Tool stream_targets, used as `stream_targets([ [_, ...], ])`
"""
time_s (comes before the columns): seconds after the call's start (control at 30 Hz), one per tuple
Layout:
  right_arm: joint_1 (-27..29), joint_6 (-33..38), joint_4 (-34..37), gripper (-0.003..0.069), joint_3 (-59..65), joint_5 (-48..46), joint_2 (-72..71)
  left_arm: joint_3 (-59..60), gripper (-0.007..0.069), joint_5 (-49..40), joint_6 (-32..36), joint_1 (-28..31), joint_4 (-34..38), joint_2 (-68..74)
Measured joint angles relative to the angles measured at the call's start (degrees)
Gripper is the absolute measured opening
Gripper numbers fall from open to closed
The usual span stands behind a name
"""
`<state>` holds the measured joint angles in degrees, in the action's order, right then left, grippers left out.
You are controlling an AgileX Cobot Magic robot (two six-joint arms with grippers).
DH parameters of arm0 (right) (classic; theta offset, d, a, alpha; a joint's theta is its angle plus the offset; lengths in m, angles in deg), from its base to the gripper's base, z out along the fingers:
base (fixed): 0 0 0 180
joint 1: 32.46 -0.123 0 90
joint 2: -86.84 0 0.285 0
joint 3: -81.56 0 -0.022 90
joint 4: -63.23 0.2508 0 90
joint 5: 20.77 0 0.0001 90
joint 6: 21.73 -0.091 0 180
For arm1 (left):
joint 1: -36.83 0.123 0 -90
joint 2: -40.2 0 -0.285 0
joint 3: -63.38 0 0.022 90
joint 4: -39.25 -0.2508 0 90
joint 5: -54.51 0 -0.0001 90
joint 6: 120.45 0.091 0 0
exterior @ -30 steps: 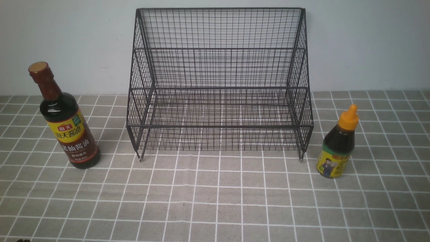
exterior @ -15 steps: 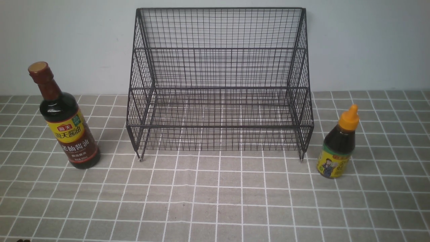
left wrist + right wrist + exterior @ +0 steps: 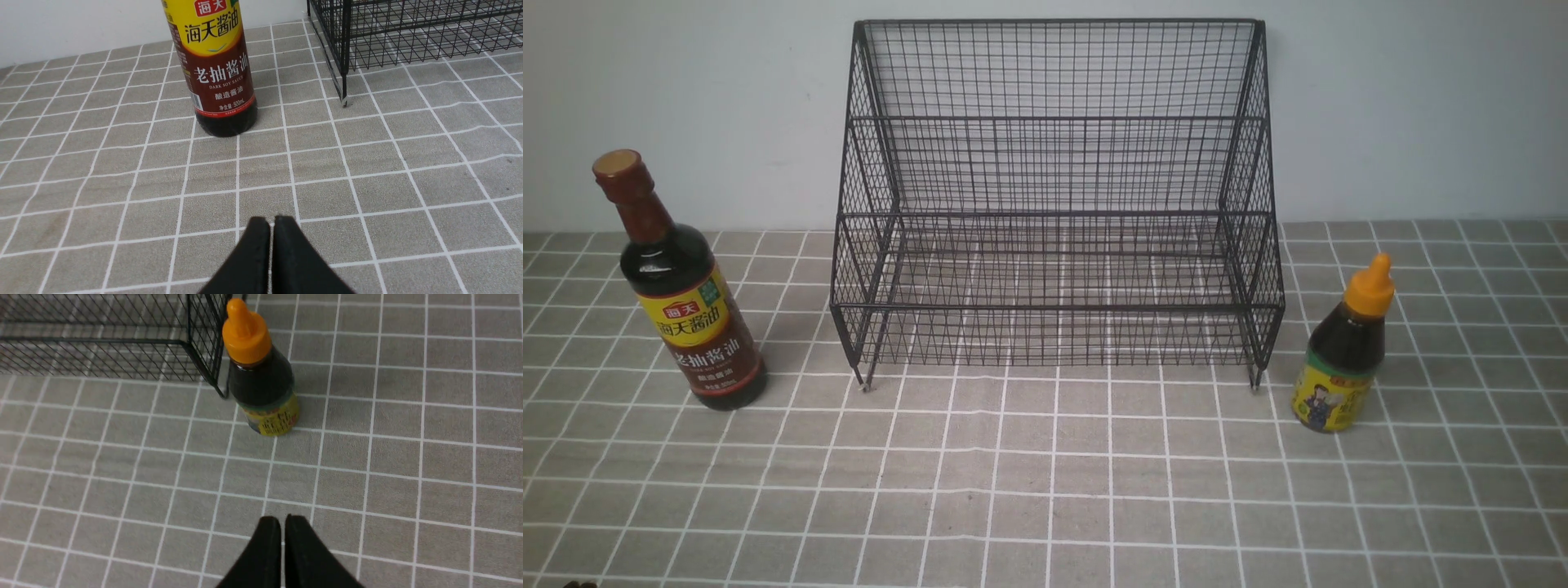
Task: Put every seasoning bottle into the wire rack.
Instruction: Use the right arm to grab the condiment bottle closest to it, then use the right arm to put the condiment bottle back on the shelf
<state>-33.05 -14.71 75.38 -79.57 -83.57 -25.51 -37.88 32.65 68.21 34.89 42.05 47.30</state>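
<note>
Pointing across the desk at their bottles, the left gripper and right gripper are both sitting pressed together, empty. Each is needing to spread wide before closing on the body. The tall bottle is standing left of the wire rack, the short bottle just beside its right foot.

Looks like a robotics lab bench dressed up with kitchen goods, not a lived-in room. Shows a desk under a faintly wrinkled grey cloth printed with a white tile grid, set against a plain pale wall. Sets out a black wire rack between a tall soy sauce bottle and a short squat bottle, spaced neatly like test props. Puts black robot fingers at the edge of both wrist views.
</note>
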Motion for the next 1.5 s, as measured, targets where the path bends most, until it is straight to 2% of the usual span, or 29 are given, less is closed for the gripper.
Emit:
stream_targets([
  [0.07,-0.52,2.75,-0.17,0.0042,-5.29,-2.97,6.12,0.00,-0.0007,0.00,0.00,0.00,0.00,0.00],
  [0.23,-4.10,3.67,-1.16,0.0127,-12.64,-4.19,17.19,0.00,-0.0007,0.00,0.00,0.00,0.00,0.00],
  [0.43,-8.82,-0.59,-7.23,0.0304,-17.06,-0.72,25.15,0.00,-0.0007,0.00,0.00,0.00,0.00,0.00],
  [0.47,-9.84,-1.28,-7.78,0.0371,-17.38,1.51,26.66,0.00,-0.0007,0.00,0.00,0.00,0.00,0.00],
  [0.5,-10.06,-1.36,-7.79,0.0378,-17.41,1.79,27.02,0.00,-0.0007,0.00,0.00,0.00,0.00,0.00],
  [0.53,-10.79,-1.49,-7.84,0.0430,-17.48,3.79,28.43,0.00,-0.0007,0.00,0.00,0.00,0.00,0.00],
  [0.67,-11.11,-1.86,-8.01,0.0505,-17.48,7.32,31.89,0.00,-0.0007,0.00,0.00,0.00,0.00,0.00],
  [0.8,-11.11,-3.24,-8.76,0.0517,-17.48,9.34,35.04,0.00,-0.0007,0.00,0.00,0.00,0.00,0.00],
  [0.9,-11.11,-3.52,-9.18,0.0500,-17.48,9.64,37.16,0.00,-0.0007,0.00,0.00,0.00,0.00,0.00],
  [1.0,-11.11,-3.57,-9.50,0.0400,-17.48,9.64,38.39,0.00,-0.0007,0.00,0.00,0.00,0.00,0.00],
  [1.03,-11.11,-3.51,-9.49,0.0319,-17.48,9.64,38.48,0.00,-0.0007,0.00,0.00,0.00,0.00,0.00],
  [1.07,-11.11,-3.30,-9.55,0.0286,-17.61,9.21,38.48,0.00,-0.0007,0.00,0.00,0.00,0.00,0.00],
  [1.27,-11.11,-1.98,-10.33,0.0298,-22.07,2.54,36.25,0.00,-0.0007,0.00,0.00,0.00,0.00,0.00],
  [1.5,-11.45,-0.49,-8.43,0.0298,-35.34,-5.47,28.56,0.00,-0.0007,0.00,0.00,0.00,0.00,0.00],
])
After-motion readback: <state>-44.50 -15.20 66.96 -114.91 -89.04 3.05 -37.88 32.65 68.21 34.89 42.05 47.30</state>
